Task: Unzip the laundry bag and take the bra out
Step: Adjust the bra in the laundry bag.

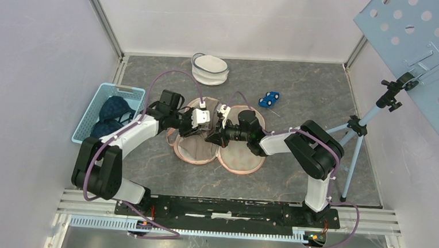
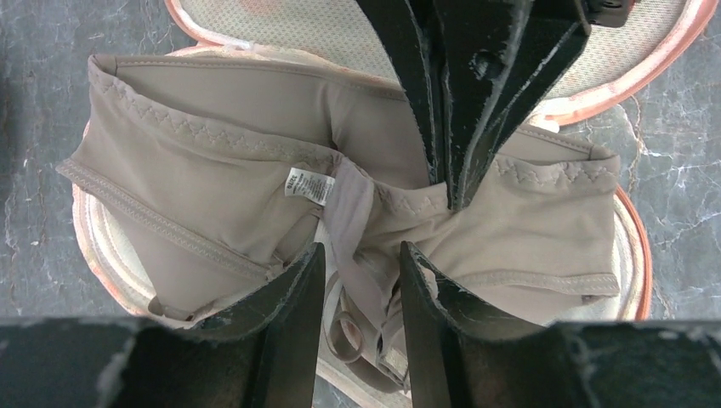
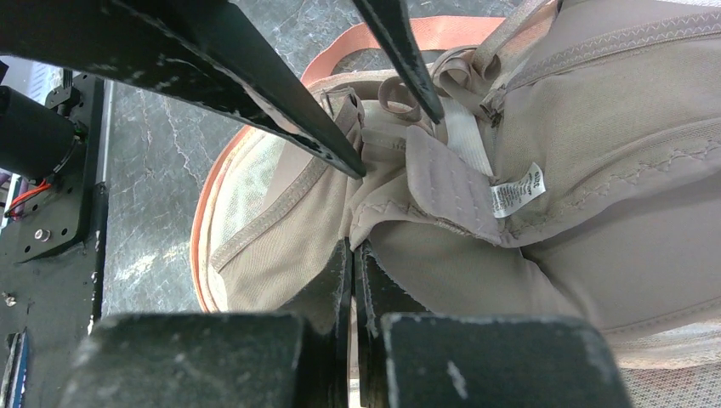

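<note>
**Bra pinched on the opened bag**

The bag (image 1: 241,160) lies unzipped and spread flat in two round halves at the middle of the surface (image 1: 300,77). The beige bra (image 2: 212,195) rests crumpled on top of it, cups up and its white label (image 2: 308,184) showing near the centre.

The right gripper (image 3: 353,251) is clenched on a fold of the bra at its upper edge, and the fabric puckers toward the pinch.

The left gripper (image 2: 361,255) faces it from the other side. It is released, its jaws standing apart astride the bra's straps and band, with the cloth loose between them.

The two grippers are close together over the bag's left half.

A blue basket (image 1: 89,111) with dark garments sits well to the left.
</note>
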